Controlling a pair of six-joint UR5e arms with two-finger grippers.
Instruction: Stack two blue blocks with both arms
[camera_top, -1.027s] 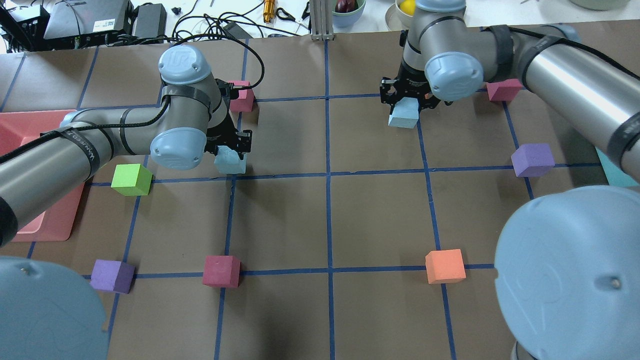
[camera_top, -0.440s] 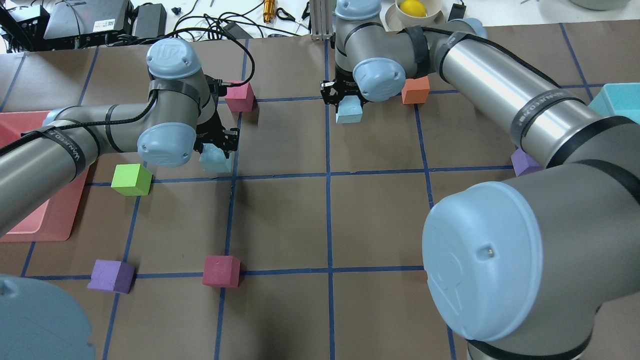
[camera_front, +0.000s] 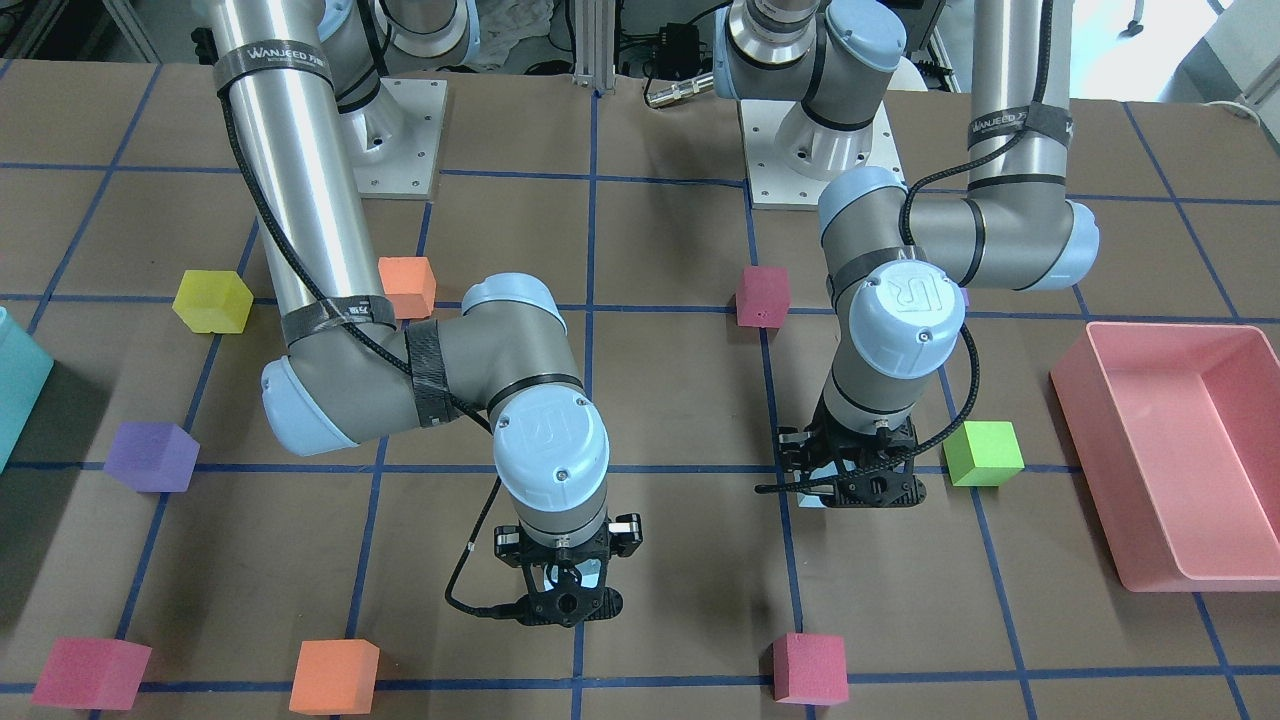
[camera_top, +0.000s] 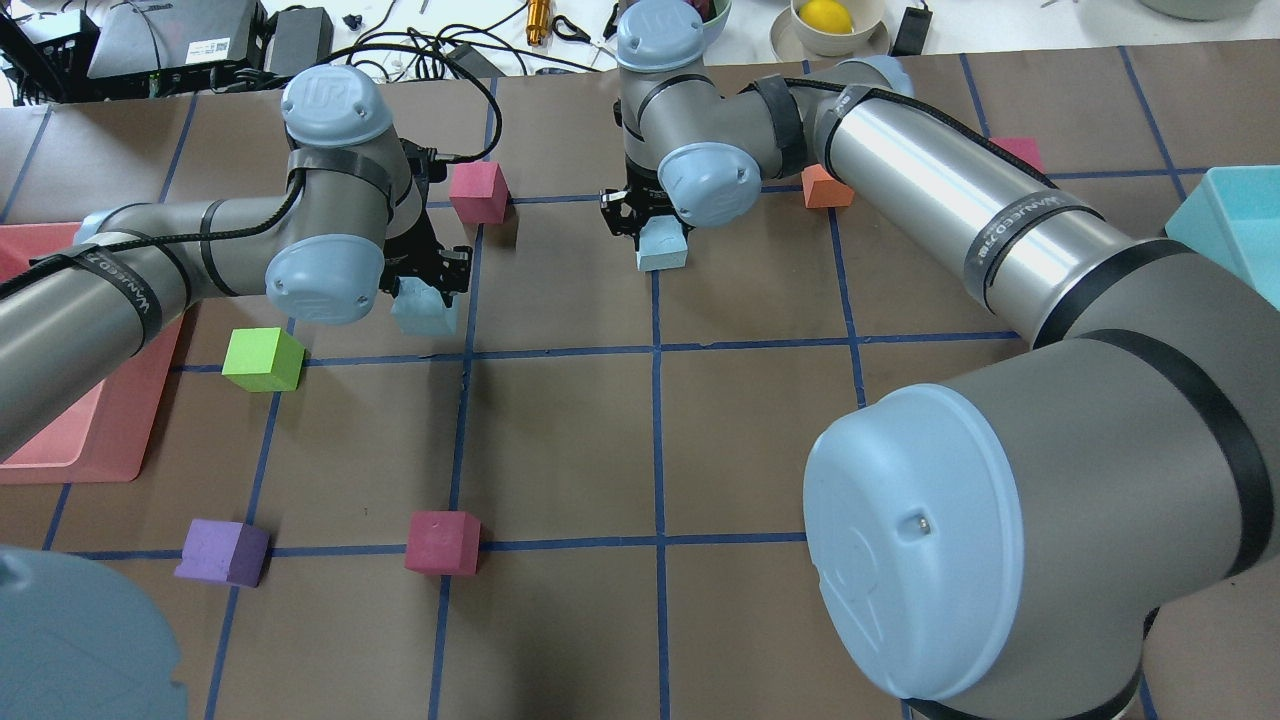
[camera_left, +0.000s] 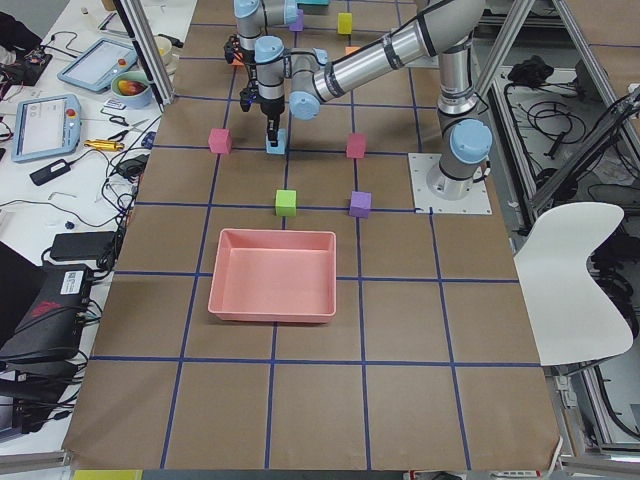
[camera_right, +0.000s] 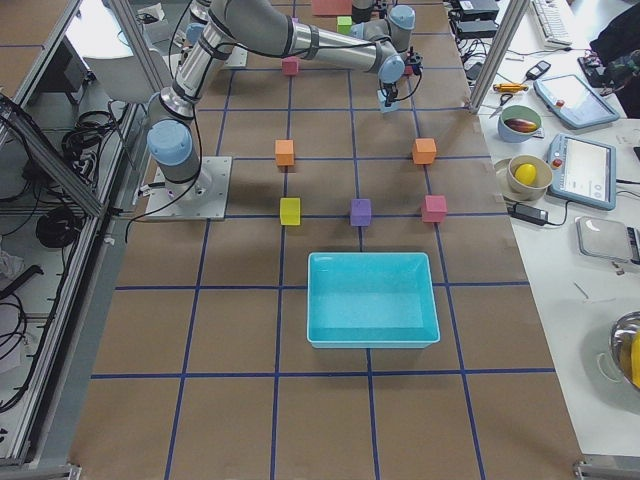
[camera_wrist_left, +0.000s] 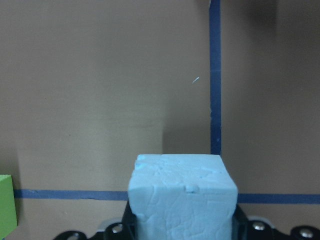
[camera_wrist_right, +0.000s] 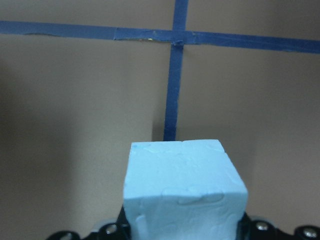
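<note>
My left gripper is shut on a pale blue block and holds it just above the table, left of centre. The left wrist view shows this block between the jaws, with its shadow on the brown paper. My right gripper is shut on the second pale blue block over the centre blue tape line, at the far side. The right wrist view shows that block between the jaws. In the front view both grippers, left and right, point down and mostly hide the blocks.
A green cube lies left of the left gripper. A magenta cube lies beyond it. An orange cube sits behind the right arm. A purple cube and a magenta cube lie near. A pink tray is left, a teal bin right.
My right arm has swung left with its blue block, from the right half to the centre tape line. My left gripper has drifted slightly left with its block.
</note>
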